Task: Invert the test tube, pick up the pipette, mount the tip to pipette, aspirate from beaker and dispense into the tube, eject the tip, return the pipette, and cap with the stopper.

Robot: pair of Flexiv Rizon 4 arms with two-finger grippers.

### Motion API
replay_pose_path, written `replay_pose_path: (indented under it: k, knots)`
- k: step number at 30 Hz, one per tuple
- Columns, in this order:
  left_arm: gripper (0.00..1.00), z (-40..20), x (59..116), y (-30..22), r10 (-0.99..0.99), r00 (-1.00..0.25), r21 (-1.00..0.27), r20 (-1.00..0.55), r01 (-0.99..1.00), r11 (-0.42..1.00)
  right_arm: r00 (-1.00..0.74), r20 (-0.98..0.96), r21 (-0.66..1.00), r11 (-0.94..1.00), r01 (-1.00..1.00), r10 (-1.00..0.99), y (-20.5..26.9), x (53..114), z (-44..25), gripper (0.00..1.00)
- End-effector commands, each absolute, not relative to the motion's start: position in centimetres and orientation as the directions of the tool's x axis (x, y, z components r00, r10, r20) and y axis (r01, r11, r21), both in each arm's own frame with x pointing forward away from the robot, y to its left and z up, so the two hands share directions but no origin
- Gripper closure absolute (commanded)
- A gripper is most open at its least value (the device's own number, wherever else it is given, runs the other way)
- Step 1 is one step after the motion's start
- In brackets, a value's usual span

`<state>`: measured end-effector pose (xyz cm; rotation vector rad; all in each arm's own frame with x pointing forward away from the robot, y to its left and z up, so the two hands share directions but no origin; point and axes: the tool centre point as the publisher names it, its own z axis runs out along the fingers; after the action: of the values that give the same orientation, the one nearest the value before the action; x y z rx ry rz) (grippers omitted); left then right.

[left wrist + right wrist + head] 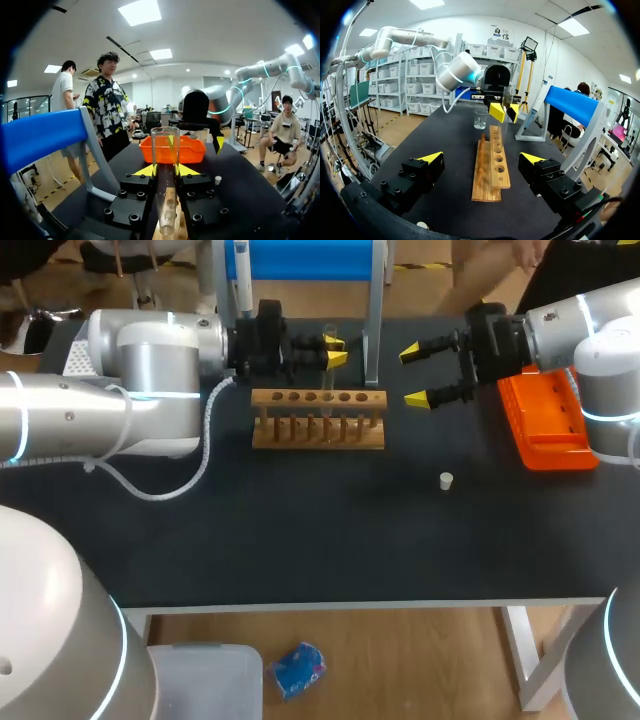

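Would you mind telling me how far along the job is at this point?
Nothing looks finished. In hand: the left gripper is shut on the test tube, mouth up, above the rack. Left: the pipette hangs on its stand, the right gripper is open and empty, the stopper lies on the table.

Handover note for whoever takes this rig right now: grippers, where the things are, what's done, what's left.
Left gripper: shut on the test tube, held above the wooden rack.
Right gripper: open, empty, between the rack and the orange tip box.
Pipette at the blue stand; beaker on the table past the rack's end, near the left gripper; stopper loose on the table.
Done: tube in hand; inversion cannot be judged.
Left: pipette, tip, aspirate, dispense, eject, return, cap.
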<state>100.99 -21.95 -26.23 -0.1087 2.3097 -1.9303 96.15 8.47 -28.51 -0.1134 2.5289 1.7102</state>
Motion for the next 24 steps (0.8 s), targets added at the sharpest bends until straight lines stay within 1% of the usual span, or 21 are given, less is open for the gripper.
replay_pose_path:
  k: [1,11,24]
  knots:
    - [1.00,-26.2,101.2,-21.8,-0.132,-0.990,-0.978,-0.044,0.016,0.210,-0.993,-0.114,0.922,0.372,-0.111,-0.013,8.4,96.1,-28.5,0.00]
    - [1.00,-27.7,101.1,-21.8,-0.135,-0.991,-0.973,-0.025,-0.006,0.230,-0.993,-0.114,0.922,0.372,-0.111,-0.013,8.4,96.1,-28.5,0.00]
    - [1.00,-28.8,101.1,-21.4,-0.166,-0.986,-0.983,-0.009,-0.022,0.183,-0.993,-0.114,0.922,0.372,-0.111,-0.013,8.4,96.1,-28.5,0.00]
